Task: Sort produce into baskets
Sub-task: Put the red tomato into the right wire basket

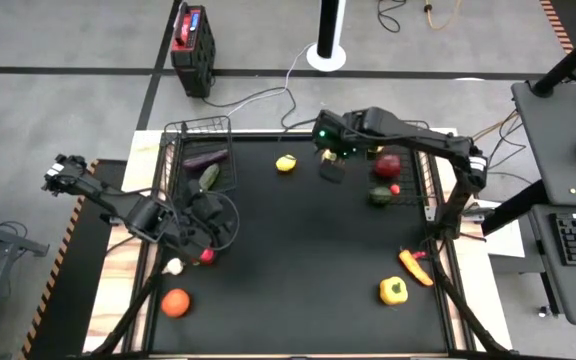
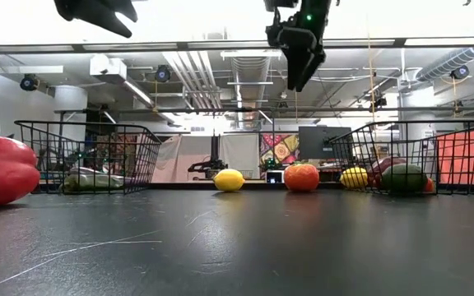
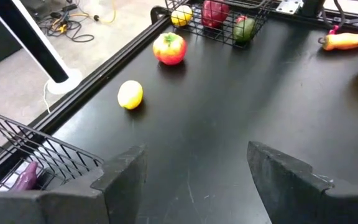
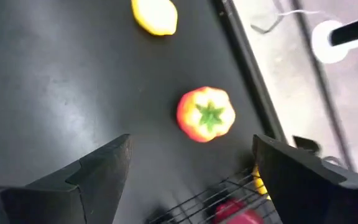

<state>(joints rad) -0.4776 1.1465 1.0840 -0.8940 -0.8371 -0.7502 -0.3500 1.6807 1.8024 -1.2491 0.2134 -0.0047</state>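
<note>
My right gripper (image 4: 191, 180) hangs open above a red-orange tomato (image 4: 206, 114), which sits on the black mat beside the right basket (image 1: 420, 190); a lemon (image 4: 155, 15) lies farther toward the table's left. In the high view this gripper (image 1: 333, 168) covers the tomato. My left gripper (image 3: 194, 180) is open too, with nothing between its fingers, near the left basket (image 1: 183, 135), which holds an eggplant (image 1: 205, 157) and a cucumber (image 1: 209, 177). The right basket holds a red pepper (image 1: 388, 163), a green piece (image 1: 379, 196) and a lemon (image 2: 354, 177).
Loose on the mat: garlic (image 1: 174, 266), a small red piece (image 1: 207, 256) and an orange tomato (image 1: 175, 302) at the near left, a yellow pepper (image 1: 394, 291) and an orange-red piece (image 1: 415, 267) at the near right. The middle of the mat is bare.
</note>
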